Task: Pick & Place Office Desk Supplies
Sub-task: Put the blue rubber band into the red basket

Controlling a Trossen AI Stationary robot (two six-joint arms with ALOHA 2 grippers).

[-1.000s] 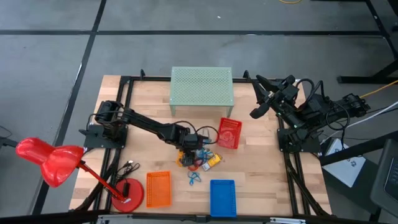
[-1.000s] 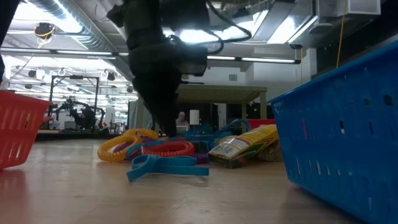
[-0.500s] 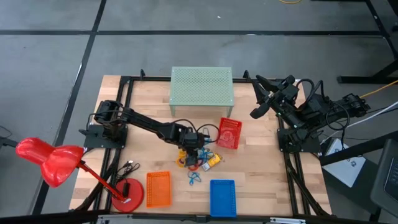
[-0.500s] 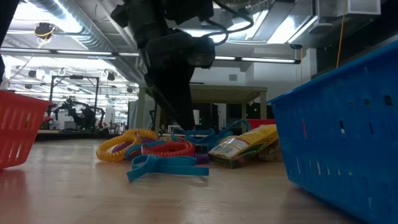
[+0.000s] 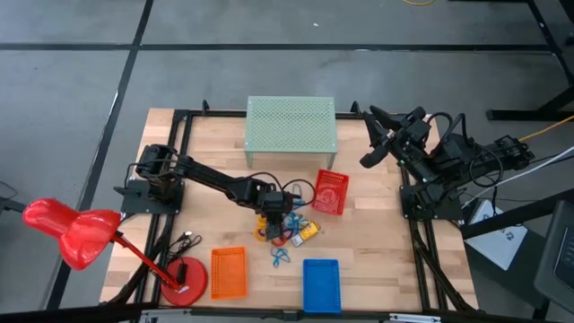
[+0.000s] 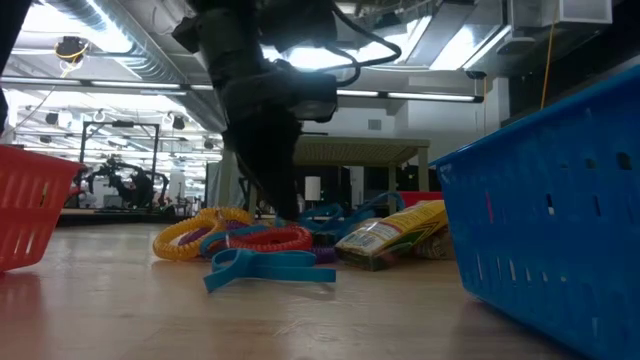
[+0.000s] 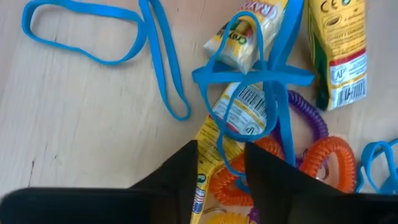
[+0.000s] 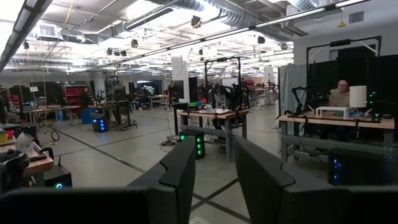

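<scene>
My left gripper (image 5: 274, 221) sits low over the heap of small colourful office supplies (image 5: 289, 231) just below the middle of the high view, wrist tipped down so the fingers reach into the pile from above. In the left wrist view my two dark fingers (image 7: 180, 177) stand a little apart, straddling a yellow printed crayon packet (image 7: 214, 146) with a thin blue elastic loop (image 7: 252, 78) draped across it; whether they already bear on either one I cannot tell. Orange coiled rings (image 7: 326, 165) and a purple coil (image 7: 305, 109) lie tangled just beside the fingertips, so I judge the narrow opening is meant to take one item without dragging its neighbours. Another blue loop (image 7: 102, 37) lies flat on the wood in the upper left of that view, apart from the tangle. From table height, the left arm comes down behind a yellow ring (image 6: 195, 232) and a red coil (image 6: 270, 239), with a flat blue elastic band nearest the camera. The orange plastic basket (image 5: 228, 272) and the blue plastic basket (image 5: 321, 284) wait along the lower edge of the high view, the red one (image 5: 331, 192) near the centre. My right gripper (image 5: 370, 131) is parked at the upper right, fingers slightly apart, holding nothing.
</scene>
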